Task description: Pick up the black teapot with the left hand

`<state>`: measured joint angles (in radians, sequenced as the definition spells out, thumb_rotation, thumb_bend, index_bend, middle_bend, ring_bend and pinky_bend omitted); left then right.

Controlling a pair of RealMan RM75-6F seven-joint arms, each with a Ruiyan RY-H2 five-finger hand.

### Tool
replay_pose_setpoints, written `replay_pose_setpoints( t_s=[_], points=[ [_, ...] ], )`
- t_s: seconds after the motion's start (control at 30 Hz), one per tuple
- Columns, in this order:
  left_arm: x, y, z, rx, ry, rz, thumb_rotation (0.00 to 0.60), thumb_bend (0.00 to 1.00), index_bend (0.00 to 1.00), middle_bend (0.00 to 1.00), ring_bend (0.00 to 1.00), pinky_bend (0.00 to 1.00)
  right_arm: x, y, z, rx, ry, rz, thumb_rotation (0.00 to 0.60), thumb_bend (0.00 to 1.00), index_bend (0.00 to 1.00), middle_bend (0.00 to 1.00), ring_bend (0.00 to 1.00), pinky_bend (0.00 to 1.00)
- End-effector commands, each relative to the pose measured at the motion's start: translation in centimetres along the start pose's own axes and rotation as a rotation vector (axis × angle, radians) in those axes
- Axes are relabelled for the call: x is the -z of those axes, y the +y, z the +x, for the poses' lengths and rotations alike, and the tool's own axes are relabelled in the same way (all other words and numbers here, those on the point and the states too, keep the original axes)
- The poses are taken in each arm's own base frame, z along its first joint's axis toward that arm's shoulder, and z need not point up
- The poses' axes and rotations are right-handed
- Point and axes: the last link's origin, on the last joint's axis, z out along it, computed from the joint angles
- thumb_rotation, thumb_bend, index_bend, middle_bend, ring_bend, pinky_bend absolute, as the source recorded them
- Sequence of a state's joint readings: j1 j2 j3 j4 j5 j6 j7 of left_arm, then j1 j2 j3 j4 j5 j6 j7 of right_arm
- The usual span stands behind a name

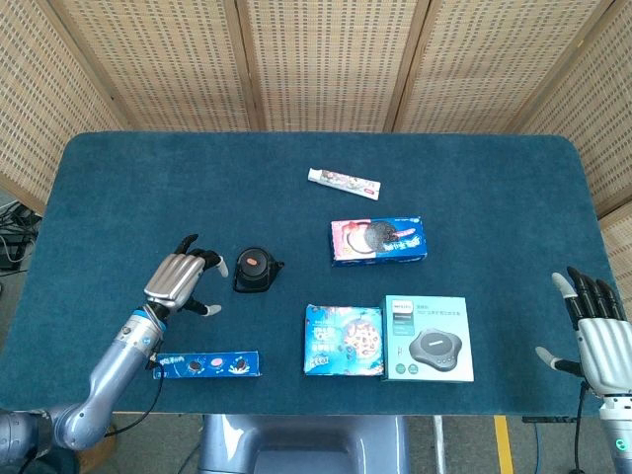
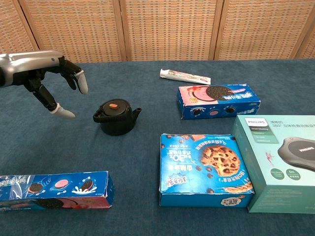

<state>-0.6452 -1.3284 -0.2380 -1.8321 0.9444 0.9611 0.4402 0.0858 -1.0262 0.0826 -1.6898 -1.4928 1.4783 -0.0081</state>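
Left hand (image 1: pixel 181 278) hovering with fingers spread, holding nothing. Black teapot (image 1: pixel 256 270) just beside its fingertips, upright on the table (image 1: pixel 118 188), untouched. Right hand (image 1: pixel 598 329) well apart, fingers splayed, empty.

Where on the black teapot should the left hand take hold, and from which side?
Probably the round body of the black teapot, wrapped from its left, where the left hand hovers open and apart from it. The spout points right, away from the hand, and the lid is seated on top, while the loop handle is on the left, facing the hand.
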Motion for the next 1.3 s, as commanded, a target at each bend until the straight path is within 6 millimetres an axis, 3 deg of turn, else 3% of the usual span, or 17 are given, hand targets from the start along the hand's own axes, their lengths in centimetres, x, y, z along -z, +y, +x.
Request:
replay_pose_setpoints(
  t_s=[0.03,0.43,0.7,1.3],
  points=[
    [-0.9,1.0,-1.0,0.004,-0.014,0.011,0.600,0.00,0.43,0.36,0.30,0.00,0.0,0.1,0.1,-0.004,0.001,-0.003,0.600,0.00,0.00,0.00,0.00,0.00],
    [-3.1,3.6,-3.0,0.039,-0.064,0.055,0.600,0.00,0.43,0.36,0.30,0.00,-0.3,0.6,0.1,-0.024,-0.006,-0.016,0.600,0.00,0.00,0.00,0.00,0.00],
    [-3.4,5.0,-3.3,0.035,-0.061,0.048,0.600,0.00,0.43,0.36,0.30,0.00,-0.3,0.8,0.3,-0.038,-0.003,-0.016,0.600,0.00,0.00,0.00,0.00,0.00],
    [-3.5,5.6,-4.7,0.036,-0.109,0.123,0.600,0.00,0.44,0.36,0.30,0.00,-0.2,0.8,0.4,-0.048,0.000,-0.015,0.600,0.00,0.00,0.00,0.00,0.00]
  ],
)
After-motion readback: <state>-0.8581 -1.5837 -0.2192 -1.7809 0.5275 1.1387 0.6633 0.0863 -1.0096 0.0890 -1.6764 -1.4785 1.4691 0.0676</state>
